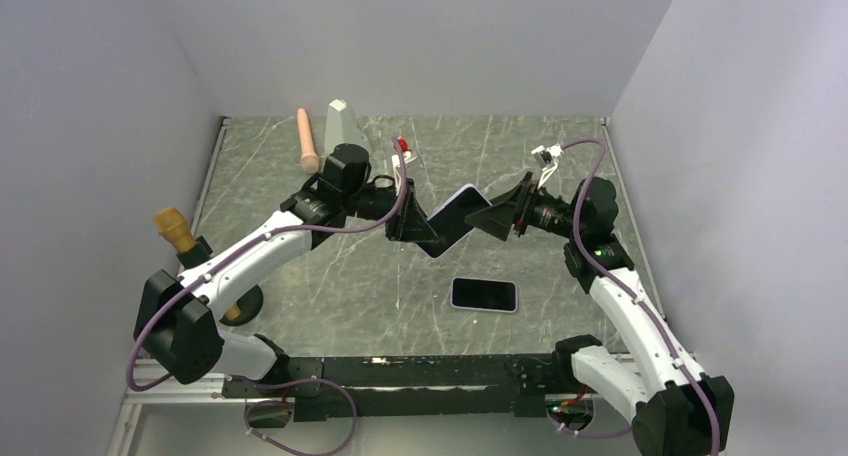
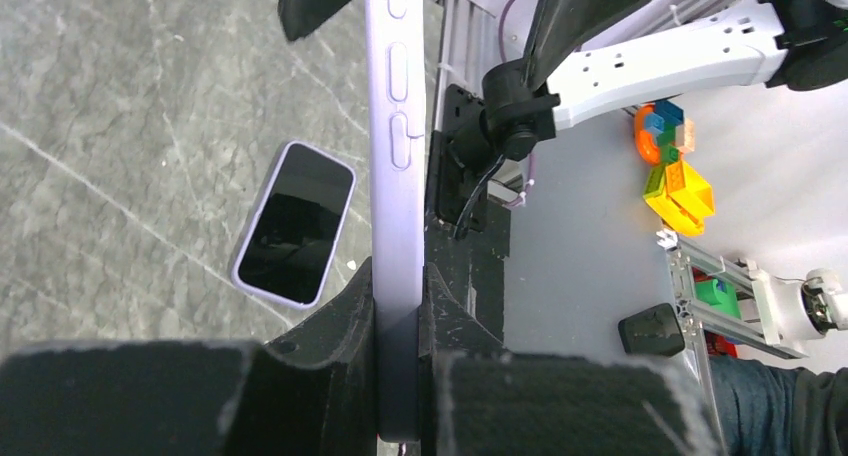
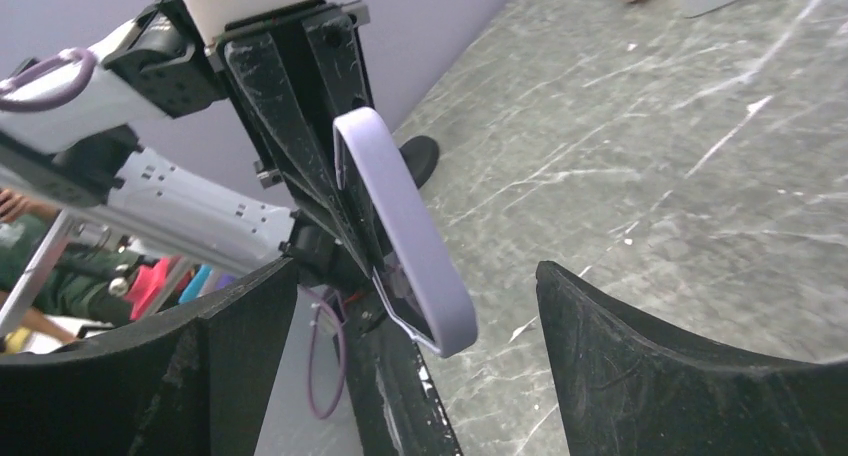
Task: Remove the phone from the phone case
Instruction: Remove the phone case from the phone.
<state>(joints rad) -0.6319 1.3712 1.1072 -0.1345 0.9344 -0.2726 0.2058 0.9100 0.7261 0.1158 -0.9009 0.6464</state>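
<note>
My left gripper (image 1: 415, 226) is shut on the near end of a lavender phone case (image 1: 452, 216) and holds it above the table's middle. In the left wrist view the case (image 2: 395, 126) stands edge-on between the jaws of the gripper (image 2: 398, 286), its button bumps showing. I cannot tell whether anything sits in it. A phone (image 1: 484, 295) with a dark screen and pale rim lies flat on the table below; it also shows in the left wrist view (image 2: 295, 223). My right gripper (image 1: 497, 219) is open, and the case's far end (image 3: 405, 226) hangs between its fingers (image 3: 690, 376) without touching them.
A pink cylinder (image 1: 307, 141) and a grey wedge-shaped object (image 1: 345, 124) lie at the back left. A brown-tipped tool (image 1: 175, 229) and a black round base (image 1: 243, 304) sit by the left arm. Walls close in on the left, back and right of the table.
</note>
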